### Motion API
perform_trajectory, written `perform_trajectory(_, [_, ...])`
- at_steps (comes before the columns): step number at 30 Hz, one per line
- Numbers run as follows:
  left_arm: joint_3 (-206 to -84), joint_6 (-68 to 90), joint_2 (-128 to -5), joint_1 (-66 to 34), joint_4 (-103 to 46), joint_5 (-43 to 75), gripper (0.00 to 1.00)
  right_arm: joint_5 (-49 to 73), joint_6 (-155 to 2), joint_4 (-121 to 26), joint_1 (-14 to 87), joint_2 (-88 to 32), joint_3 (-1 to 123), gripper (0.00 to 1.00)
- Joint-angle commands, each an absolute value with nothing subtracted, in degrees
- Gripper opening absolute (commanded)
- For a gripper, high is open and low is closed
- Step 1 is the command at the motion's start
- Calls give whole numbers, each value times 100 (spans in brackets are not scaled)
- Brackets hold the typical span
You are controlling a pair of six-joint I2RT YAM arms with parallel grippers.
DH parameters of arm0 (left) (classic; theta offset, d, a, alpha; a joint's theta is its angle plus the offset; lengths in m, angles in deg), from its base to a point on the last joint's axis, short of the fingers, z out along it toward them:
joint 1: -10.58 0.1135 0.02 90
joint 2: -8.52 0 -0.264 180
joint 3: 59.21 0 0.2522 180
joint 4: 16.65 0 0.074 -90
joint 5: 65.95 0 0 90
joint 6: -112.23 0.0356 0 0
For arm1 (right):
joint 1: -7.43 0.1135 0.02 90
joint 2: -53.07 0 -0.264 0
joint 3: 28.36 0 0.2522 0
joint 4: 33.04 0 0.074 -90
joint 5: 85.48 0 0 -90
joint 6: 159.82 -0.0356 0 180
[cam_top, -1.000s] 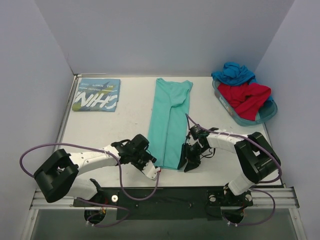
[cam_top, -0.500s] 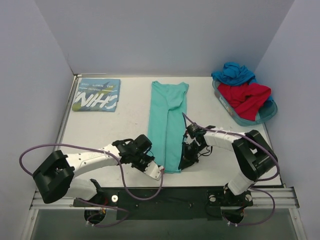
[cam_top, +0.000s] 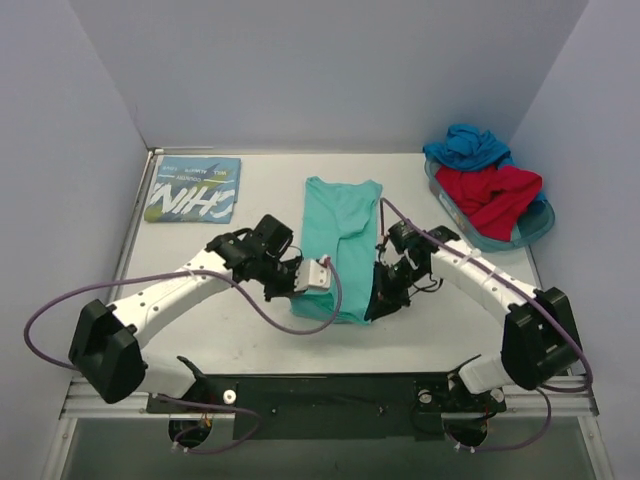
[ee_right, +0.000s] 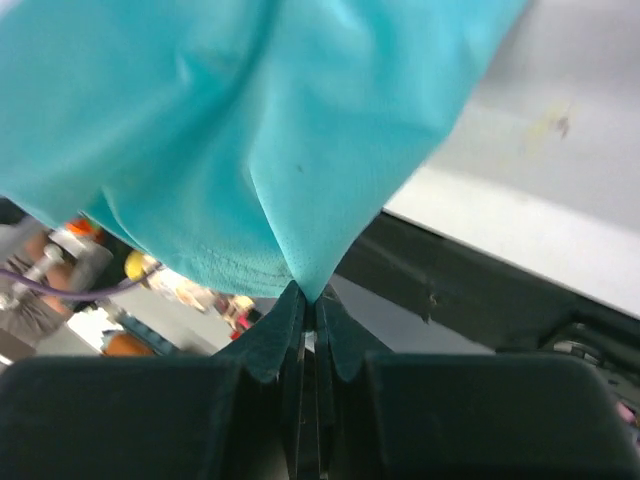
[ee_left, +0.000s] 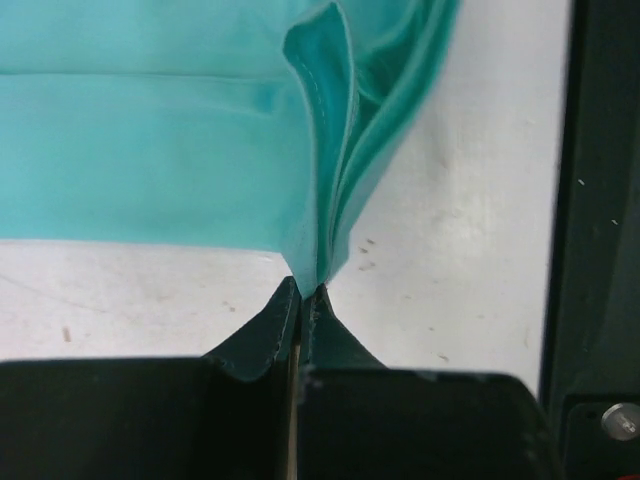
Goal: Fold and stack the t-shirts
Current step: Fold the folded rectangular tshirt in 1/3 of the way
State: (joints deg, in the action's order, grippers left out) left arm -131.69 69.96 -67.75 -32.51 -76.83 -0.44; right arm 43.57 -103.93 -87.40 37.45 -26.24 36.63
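Mid-table lies the mint-green t-shirt [cam_top: 340, 225], folded to a long narrow strip, far end toward the back wall. Its near end is raised off the table [cam_top: 250, 215]. The left gripper [cam_top: 302, 291] is clenched on the shirt's near-left corner and the right gripper [cam_top: 377, 303] on its near-right corner. Both wrist views show the jaws pressed tight on a pinch of green cloth, w/ fabric bunching into folds above each pinch.

Both arms reach in from either side of the mint-green shirt and flank its near half. The left arm's purple cable [cam_top: 300, 331] loops across in front of the shirt's near edge.

Well to the shirt's left, near the back, a blue-teal shirt [cam_top: 193, 189] w/ big white lettering lies folded flat. Well to its right sits a translucent blue tray [cam_top: 535, 228] holding a crumpled red shirt [cam_top: 490, 195], w/ a bright blue shirt [cam_top: 468, 147] heaped at its back end.
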Motion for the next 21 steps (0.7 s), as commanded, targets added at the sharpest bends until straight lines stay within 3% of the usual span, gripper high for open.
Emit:
perform_trajectory(1, [-14300,6653,-7749,-2863,-7796,-293,0,4232,-9699,-9206,3109,-3366,4823,0])
perform_trajectory(12, [-16945,6389,-10291,-1825,-7814,393,0,4214,-9197,-9154,2203,-5686,7301,0])
perform_trajectory(21, [-17299,6380,-10916,-1816,-7165,551,0,4161,-9390,-9013,1877,-6539,8006,0])
